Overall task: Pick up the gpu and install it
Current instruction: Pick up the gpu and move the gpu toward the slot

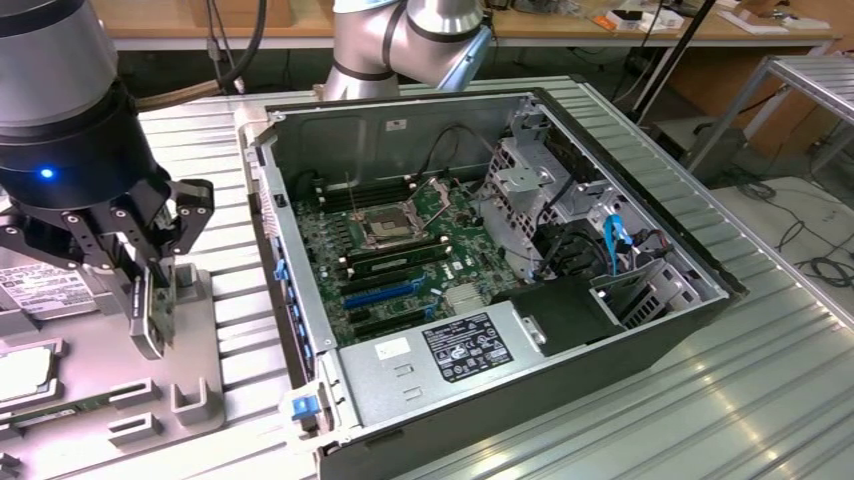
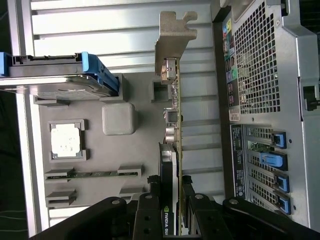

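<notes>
Where fingers [image 2: 148, 212] close, gpu [image 2: 169, 170] sits edge-on, pinched between them, bracket [image 2: 172, 40] outward.

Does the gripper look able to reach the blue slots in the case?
Probably yes: the case lies open, the blue slots sit bare with no cable across them, and the gripper holds the card beside the case.

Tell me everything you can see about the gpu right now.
The gpu is a thin card seen edge-on, with a black body bearing an NVIDIA label and a silver metal end bracket. It hangs bracket end sideways over the grey parts tray, beside the open computer case, clamped between the fingers of the gripper.
</notes>
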`<state>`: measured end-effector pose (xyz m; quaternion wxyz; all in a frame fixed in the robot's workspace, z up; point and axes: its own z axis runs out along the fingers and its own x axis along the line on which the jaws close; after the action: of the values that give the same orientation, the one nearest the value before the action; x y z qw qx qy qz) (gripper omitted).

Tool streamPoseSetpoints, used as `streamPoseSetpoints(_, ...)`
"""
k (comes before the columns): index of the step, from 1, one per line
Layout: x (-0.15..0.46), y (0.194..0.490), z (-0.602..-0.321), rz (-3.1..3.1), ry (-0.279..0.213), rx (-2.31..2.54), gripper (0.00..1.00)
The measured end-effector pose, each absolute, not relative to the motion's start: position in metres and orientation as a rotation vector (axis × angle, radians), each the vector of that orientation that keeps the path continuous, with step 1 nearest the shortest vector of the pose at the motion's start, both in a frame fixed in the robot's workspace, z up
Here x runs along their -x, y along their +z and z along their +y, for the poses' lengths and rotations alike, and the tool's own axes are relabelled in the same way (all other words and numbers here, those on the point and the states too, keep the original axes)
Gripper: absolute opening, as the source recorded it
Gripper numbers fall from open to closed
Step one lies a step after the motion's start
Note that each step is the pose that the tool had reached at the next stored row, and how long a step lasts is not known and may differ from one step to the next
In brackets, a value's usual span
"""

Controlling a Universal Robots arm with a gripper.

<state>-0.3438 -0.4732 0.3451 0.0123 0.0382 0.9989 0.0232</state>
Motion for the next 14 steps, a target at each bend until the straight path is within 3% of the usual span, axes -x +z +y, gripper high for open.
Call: streamPoseSetpoints(14, 0.3438, 0.3516, -0.4732, 3.114, 0.072, -0.119, 0.27)
